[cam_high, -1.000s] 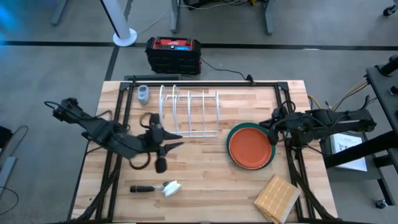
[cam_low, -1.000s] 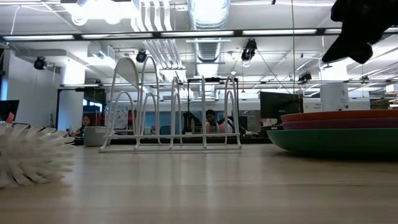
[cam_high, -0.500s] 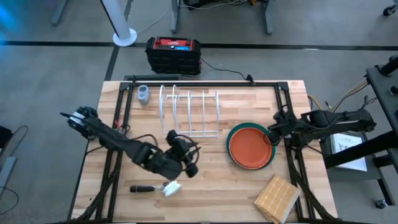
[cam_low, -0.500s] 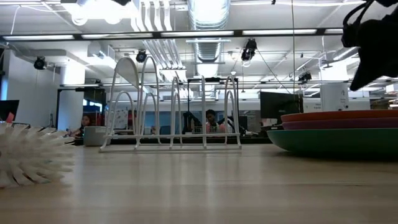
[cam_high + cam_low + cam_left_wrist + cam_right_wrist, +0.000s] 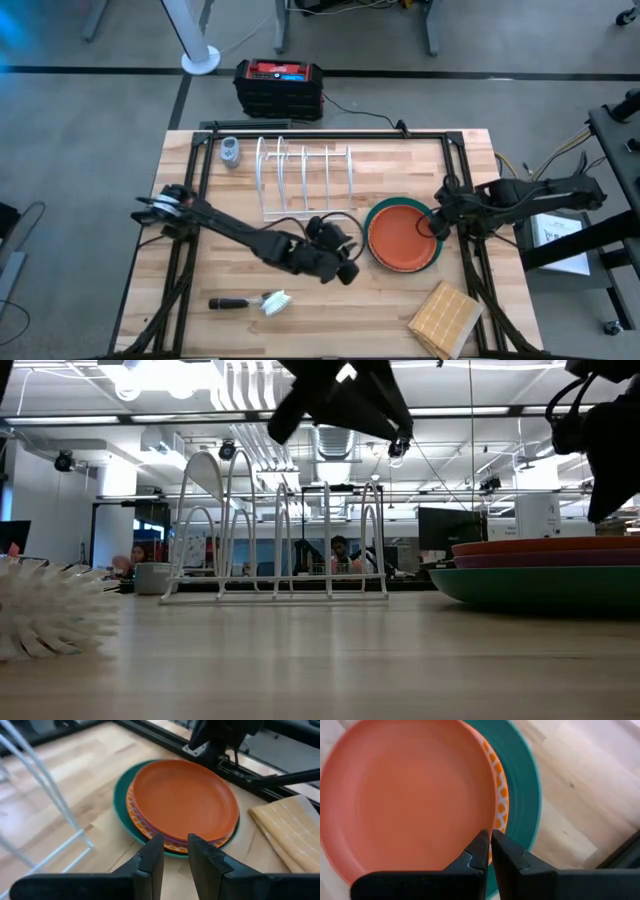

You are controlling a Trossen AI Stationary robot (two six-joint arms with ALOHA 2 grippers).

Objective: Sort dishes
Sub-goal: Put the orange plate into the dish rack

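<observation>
The plates sit in one stack on the right part of the table (image 5: 330, 310). The orange plate (image 5: 400, 234) is on top. Under it are a purple plate (image 5: 545, 560) and a patterned one (image 5: 496, 770). The big teal plate (image 5: 436, 255) is at the bottom.

The right gripper (image 5: 437, 222) is at the right edge of the stack, over the rim. Its fingers are almost closed and hold nothing.

The left gripper (image 5: 347, 270) hangs just left of the stack. Its fingers are a little apart and empty.

The white rack (image 5: 303, 180) stands far and left of the stack. A folded yellow cloth (image 5: 445, 318) lies near the front right corner. A brush (image 5: 255, 301) lies front left. Bare wood is open between them.
</observation>
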